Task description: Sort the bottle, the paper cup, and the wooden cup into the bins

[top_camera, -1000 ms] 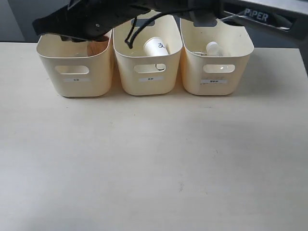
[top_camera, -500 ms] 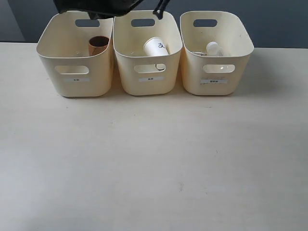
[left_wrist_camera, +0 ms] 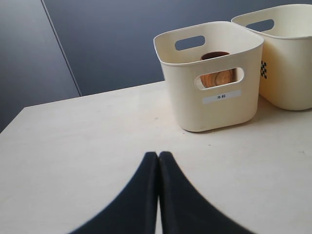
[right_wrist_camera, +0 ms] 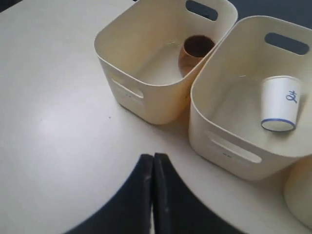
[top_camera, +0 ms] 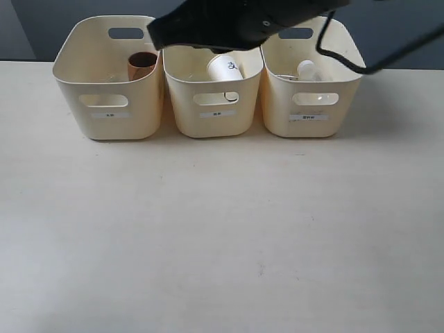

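Three cream bins stand side by side at the far edge of the table. The left one holds the wooden cup, the middle one the paper cup, the right one the bottle. A dark arm crosses above them.

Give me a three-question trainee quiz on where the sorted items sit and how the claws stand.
1. True or false: the wooden cup stands in the same bin as the paper cup.
2. Which bin in the exterior view holds the bottle? A) left bin B) middle bin C) right bin
3. Fill in: the right claw has its jaws ____ and holds nothing.

Key:
1. False: the wooden cup is in the left bin, the paper cup in the middle bin.
2. C.
3. Shut; the left claw is shut and empty too.
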### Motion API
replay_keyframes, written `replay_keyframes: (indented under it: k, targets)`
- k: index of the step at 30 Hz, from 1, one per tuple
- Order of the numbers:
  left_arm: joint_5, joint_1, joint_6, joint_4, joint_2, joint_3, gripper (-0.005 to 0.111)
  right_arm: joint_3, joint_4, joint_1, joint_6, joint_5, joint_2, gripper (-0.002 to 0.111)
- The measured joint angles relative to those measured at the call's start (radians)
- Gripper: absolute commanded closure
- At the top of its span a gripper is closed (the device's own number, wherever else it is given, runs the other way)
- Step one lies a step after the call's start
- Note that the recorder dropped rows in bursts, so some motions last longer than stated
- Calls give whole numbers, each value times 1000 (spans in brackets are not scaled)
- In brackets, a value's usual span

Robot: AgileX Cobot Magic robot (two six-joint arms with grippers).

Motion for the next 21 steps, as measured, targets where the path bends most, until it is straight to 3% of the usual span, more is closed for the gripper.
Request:
replay_keyframes:
  k: [9, 21]
  targets:
    - [0, 0, 0, 0, 0, 0, 107, 270, -220, 0, 221, -10, -261, 109]
    - [0, 0, 0, 0, 0, 0, 107, 578, -316, 0, 326, -10, -644, 109]
